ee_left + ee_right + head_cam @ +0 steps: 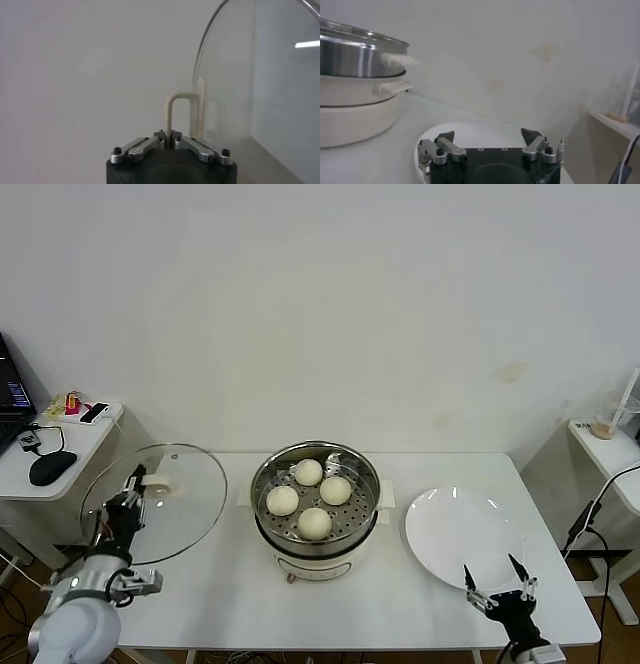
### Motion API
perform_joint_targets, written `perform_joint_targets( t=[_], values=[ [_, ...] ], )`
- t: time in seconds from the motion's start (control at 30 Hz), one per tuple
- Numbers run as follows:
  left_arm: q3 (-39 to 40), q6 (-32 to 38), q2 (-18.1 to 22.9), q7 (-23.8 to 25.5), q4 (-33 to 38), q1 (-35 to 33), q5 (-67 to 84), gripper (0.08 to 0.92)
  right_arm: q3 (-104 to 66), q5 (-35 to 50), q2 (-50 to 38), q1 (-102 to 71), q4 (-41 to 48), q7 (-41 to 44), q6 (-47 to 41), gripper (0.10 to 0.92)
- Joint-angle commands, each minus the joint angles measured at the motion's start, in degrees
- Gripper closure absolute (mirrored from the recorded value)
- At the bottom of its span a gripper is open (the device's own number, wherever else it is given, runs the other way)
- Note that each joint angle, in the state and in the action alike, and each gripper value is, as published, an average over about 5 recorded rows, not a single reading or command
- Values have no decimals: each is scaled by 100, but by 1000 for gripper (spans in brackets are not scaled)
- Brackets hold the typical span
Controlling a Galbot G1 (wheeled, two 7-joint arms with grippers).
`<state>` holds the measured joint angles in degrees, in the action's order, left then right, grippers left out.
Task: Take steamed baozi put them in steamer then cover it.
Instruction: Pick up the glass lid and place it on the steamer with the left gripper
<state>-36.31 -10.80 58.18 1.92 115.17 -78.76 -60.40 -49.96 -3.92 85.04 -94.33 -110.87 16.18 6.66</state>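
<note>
Left tool clenched on the cover handle, cover held tilted off the surface. Steamer, all four baozi inside, sits to that tool's right. Right tool released, over plate, farther off.

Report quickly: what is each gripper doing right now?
Left gripper: shut on the cover handle, lid lifted.
Right gripper: open, empty, by the plate.

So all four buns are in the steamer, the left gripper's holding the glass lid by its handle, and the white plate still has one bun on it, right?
Not quite. The white plate is bare, as the head view shows. All four buns sit in the steamer, and the left gripper holds the glass lid by its handle.
</note>
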Motion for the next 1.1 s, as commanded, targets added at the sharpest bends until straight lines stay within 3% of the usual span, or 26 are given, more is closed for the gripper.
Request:
perform_joint_targets(
  t=[0.03,0.43,0.77,1.1],
  values=[
    [1852,-1006,-476,466,318,1339,479,865,184,-457,95,96,62,-107,-34,203],
    [3295,-1954,483,1357,-42,2465,-775,865,399,-796,234,295,349,-141,-14,203],
    [3715,-2100,1833,1761,-642,2710,-1902,865,461,-1003,201,388,572,-229,57,203],
    [3794,-2077,2241,1792,-967,2725,-2262,865,524,-1108,208,443,690,-232,56,203]
  ],
)
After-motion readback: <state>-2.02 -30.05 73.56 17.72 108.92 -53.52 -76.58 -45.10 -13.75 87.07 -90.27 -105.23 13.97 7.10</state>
